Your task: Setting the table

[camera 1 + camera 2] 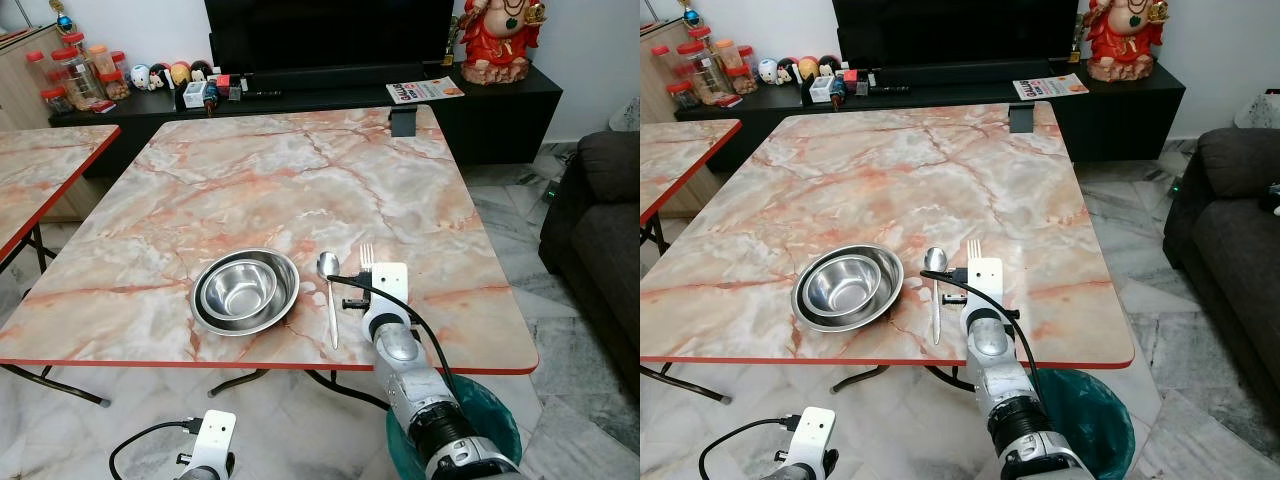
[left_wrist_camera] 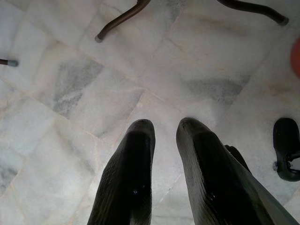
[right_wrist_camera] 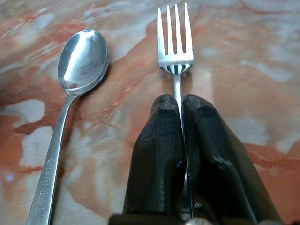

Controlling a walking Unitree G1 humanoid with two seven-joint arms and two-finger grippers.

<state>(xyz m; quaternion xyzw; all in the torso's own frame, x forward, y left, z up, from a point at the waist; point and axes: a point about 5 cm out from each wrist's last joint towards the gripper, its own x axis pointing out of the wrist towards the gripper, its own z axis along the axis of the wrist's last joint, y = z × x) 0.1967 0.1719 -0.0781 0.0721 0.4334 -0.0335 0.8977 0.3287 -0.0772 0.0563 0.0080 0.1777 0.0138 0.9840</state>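
Note:
Two nested steel bowls (image 1: 245,290) sit near the front edge of the marble table (image 1: 300,180). A spoon (image 1: 329,290) lies just right of them, bowl end pointing away from me. To the spoon's right my right gripper (image 3: 181,101) is shut on the handle of a fork (image 3: 175,47), low over the tabletop and parallel to the spoon. The fork's tines (image 1: 366,255) stick out past the wrist. I cannot tell whether the fork touches the table. My left gripper (image 2: 164,126) hangs idle below the table's edge, over the floor, fingers slightly apart and empty.
A second marble table (image 1: 50,170) stands at the left. Behind is a black TV stand (image 1: 300,95) with jars, figurines and a red statue (image 1: 500,40). A small dark box (image 1: 403,120) sits at the table's far edge. A dark sofa (image 1: 600,220) is on the right, a teal bin (image 1: 490,420) under the table's front corner.

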